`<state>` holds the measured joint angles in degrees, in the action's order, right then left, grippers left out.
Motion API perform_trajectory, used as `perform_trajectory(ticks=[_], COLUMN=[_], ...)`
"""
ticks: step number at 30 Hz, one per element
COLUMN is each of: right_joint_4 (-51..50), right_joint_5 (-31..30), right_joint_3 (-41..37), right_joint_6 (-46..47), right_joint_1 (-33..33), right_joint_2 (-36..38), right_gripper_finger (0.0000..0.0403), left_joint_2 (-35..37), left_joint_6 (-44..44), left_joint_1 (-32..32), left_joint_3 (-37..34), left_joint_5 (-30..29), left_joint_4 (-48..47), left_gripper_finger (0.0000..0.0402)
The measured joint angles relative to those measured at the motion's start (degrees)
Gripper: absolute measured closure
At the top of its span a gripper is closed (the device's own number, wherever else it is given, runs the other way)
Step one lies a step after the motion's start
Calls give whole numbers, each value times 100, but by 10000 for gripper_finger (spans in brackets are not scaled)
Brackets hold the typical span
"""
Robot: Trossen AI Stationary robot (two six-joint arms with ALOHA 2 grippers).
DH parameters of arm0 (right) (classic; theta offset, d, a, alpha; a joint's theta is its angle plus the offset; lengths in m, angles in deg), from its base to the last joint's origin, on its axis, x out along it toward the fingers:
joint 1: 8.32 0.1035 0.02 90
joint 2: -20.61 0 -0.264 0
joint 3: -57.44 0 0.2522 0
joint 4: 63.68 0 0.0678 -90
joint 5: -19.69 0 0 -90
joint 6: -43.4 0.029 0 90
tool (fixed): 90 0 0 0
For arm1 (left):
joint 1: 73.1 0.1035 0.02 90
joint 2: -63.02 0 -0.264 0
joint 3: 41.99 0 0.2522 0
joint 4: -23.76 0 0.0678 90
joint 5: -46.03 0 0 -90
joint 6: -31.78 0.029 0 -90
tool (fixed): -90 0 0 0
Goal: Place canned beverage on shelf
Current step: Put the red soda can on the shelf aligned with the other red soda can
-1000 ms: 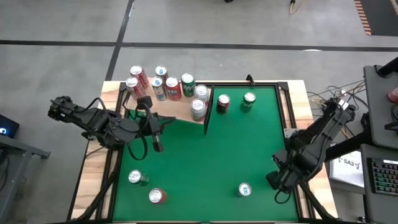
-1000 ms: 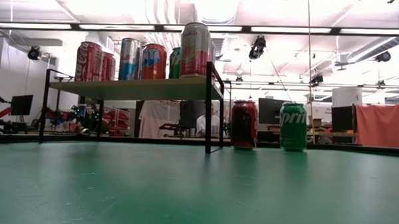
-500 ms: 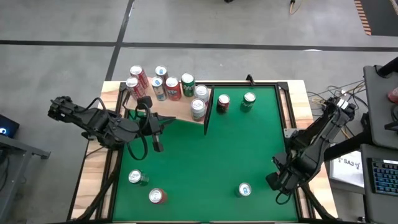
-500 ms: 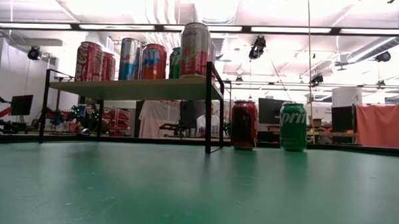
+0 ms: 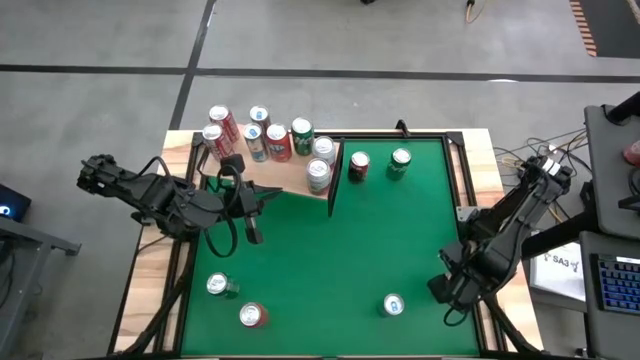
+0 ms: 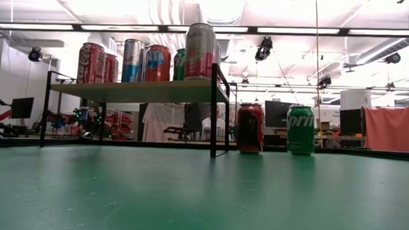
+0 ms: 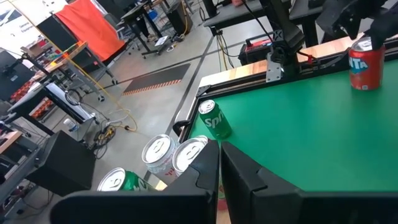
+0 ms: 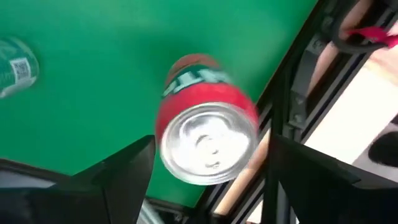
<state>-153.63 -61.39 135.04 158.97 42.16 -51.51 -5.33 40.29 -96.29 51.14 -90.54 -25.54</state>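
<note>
Green table (image 5: 330, 260), shelf (image 5: 285, 172) crowded, cans (image 5: 375, 163) beside

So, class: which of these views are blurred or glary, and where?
Right wrist view: the red can between the right hand fingers is soft, as is the table. Low view: bright ceiling lights wash the top; near green table is unfocused. High view: even light, no glare.

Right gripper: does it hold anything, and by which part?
Nothing held: the right gripper is open, short of the red can; the left gripper is shut, empty.
</note>
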Motion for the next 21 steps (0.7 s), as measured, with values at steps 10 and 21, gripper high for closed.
perform_trajectory(ticks=[10,21], right_joint_4=[-119,375], right_joint_5=[-61,-51], right_joint_3=[158,-238], right_joint_6=[239,155], right_joint_1=[0,0], right_joint_2=[-11,-11], right_gripper_finger=[66,53], left_joint_2=[2,2], left_joint_6=[0,-22], left_joint_1=[5,5], left_joint_3=[7,9], left_joint_5=[0,-1], left_joint_4=[1,1], left_gripper_finger=[402,402])
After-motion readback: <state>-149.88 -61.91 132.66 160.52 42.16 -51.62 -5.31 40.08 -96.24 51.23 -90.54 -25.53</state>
